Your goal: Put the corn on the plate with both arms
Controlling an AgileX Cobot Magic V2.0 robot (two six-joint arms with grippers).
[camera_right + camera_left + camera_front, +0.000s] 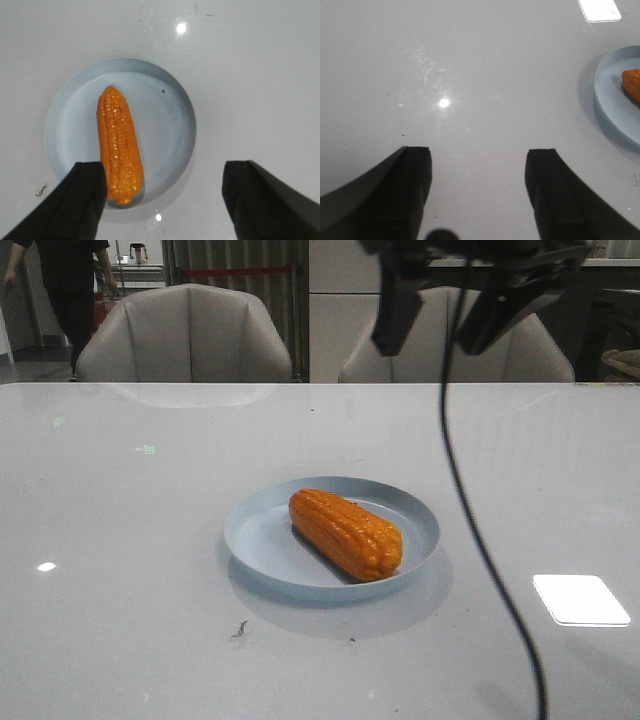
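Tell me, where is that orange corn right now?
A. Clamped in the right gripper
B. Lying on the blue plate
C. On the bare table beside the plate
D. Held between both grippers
B: the corn lies inside the rim of the plate, while the right gripper hangs open above it and the left gripper is open over bare table, neither touching it.

Two grey chairs (185,333) behind table (120,540)
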